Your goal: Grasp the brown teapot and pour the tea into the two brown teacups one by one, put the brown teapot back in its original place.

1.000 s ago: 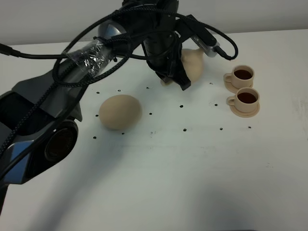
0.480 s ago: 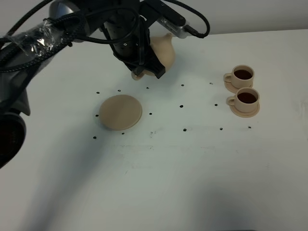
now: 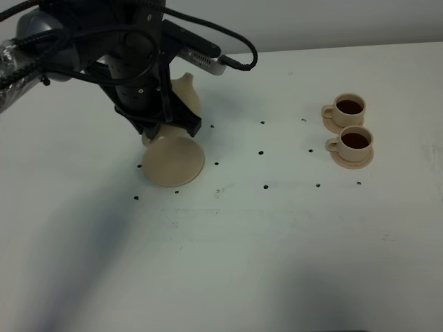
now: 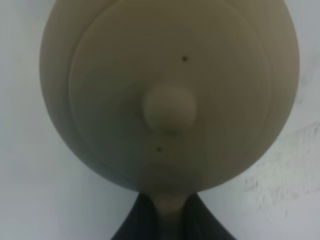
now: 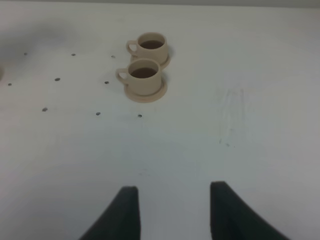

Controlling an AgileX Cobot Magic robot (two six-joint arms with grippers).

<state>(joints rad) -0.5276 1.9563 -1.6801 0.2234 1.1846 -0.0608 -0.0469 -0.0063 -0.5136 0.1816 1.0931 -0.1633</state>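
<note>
Hanging in the upper left of the high view, the left gripper (image 3: pixel 163 124) has its jaws clamped on the loop handle of the brown teapot (image 3: pixel 185 93), whose pale tan body shows just beyond the black wrist, right of the arm's bulk. The pot sits just above the far edge of the large round saucer (image 3: pixel 173 161), which lies flat on the white table (image 3: pixel 277 242) left of centre; whether the pot's base touches the saucer cannot be told, since the gripper hides the gap. The left wrist view looks straight down on the teapot (image 4: pixel 170 90): the round lid with its small knob (image 4: pixel 169 107) fills most of the frame, and at the bottom edge two dark fingers (image 4: pixel 132 225) pinch the narrow handle between them. At the right of the high view, well apart from the pot, the two brown teacups (image 3: pixel 349 126) stand on their small saucers, one just behind the other, almost touching, both holding dark liquid. The right wrist view shows the same pair of cups (image 5: pixel 145 67) in the upper middle of its frame, handles pointing left, and the right gripper (image 5: pixel 172 212) at the bottom with its dark jaws standing apart over bare table, holding nothing.
</note>
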